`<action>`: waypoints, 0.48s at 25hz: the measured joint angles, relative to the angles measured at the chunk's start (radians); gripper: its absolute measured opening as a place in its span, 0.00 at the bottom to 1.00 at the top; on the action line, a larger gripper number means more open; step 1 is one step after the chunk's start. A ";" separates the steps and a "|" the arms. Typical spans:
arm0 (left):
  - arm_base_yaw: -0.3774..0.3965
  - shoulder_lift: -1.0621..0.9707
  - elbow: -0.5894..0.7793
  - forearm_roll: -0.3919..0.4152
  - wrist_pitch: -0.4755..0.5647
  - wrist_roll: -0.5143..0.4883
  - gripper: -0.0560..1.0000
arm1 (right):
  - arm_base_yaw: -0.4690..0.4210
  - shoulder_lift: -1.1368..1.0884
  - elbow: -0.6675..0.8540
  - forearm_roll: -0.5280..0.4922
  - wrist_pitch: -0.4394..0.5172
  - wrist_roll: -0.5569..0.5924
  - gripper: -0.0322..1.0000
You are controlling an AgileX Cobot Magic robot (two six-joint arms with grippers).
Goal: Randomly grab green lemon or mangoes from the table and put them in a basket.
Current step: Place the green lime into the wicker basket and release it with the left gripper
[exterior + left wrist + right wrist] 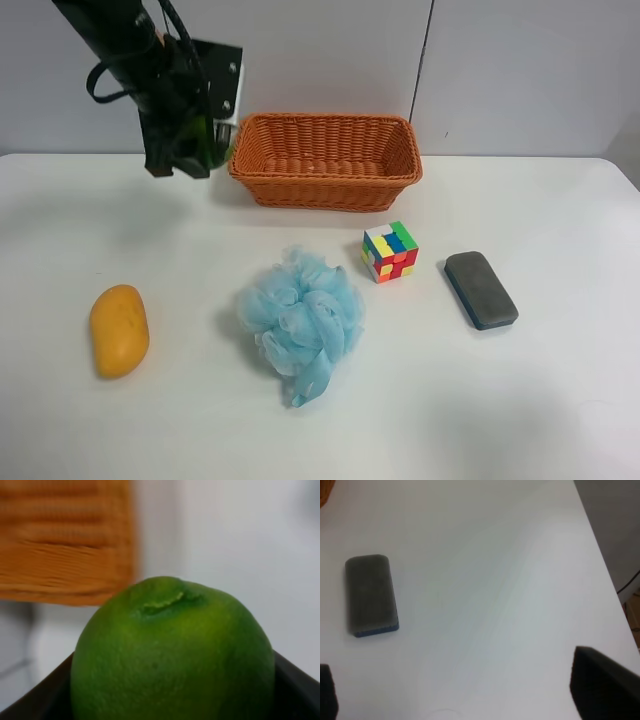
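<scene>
My left pincer [185, 150] clamps the green lemon [172, 650] aloft, just beside one end of the wicker basket [325, 185]. The mango [119, 330] lies on the table [560, 400]. My right pincer [460, 690] gapes wide.

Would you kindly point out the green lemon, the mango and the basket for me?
green lemon [172, 655], left wrist view, middle of its skin
mango [119, 330], exterior high view, centre of its upper side
basket [320, 192], exterior high view, its near woven wall
</scene>
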State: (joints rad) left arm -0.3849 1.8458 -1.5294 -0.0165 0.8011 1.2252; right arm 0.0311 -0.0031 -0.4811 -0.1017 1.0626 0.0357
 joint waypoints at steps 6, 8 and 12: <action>-0.015 0.060 -0.076 -0.013 -0.271 0.002 0.64 | 0.000 0.000 0.000 0.000 0.000 0.000 0.92; -0.028 0.107 -0.091 -0.029 -0.364 0.002 0.64 | 0.000 0.000 0.000 0.000 0.000 0.000 0.92; -0.054 0.218 -0.105 -0.057 -0.468 0.002 0.64 | 0.000 0.000 0.000 0.000 0.000 0.000 0.92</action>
State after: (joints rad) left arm -0.4387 2.0637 -1.6341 -0.0733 0.3327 1.2272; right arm 0.0311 -0.0031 -0.4811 -0.1017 1.0626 0.0357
